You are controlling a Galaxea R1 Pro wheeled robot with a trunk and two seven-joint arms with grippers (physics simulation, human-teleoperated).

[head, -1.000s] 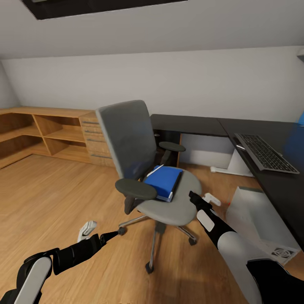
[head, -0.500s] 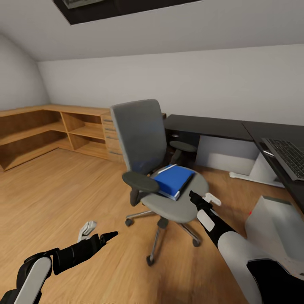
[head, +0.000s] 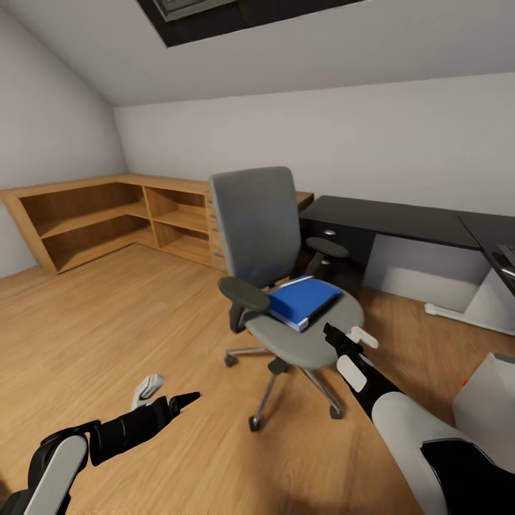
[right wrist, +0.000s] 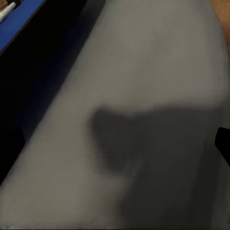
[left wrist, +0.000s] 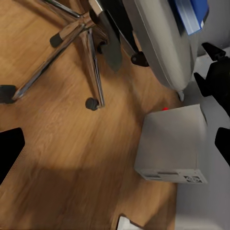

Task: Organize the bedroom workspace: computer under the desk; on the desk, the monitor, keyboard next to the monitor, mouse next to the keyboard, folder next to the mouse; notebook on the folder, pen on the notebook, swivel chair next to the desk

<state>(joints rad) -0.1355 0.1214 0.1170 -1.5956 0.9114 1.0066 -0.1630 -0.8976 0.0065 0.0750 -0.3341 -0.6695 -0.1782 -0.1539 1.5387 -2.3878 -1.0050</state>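
Step in hand, my read: grab folder [head: 303, 300] off swivel chair [head: 286, 286]. Folder lies flat on seat toward backrest, corner overhanging. Best come in low from seat front, slide one finger under edge, watch near armrest. Right gripper [head: 342, 339] over seat's front rim, arm stretched forward, fingers apart, empty. Left gripper [head: 166, 395] low over floor, apart, idle. Desk [head: 386, 214] behind chair.

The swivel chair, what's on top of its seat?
A blue folder lies flat on the swivel chair's grey seat, near its back. Whatever is under the folder is covered.
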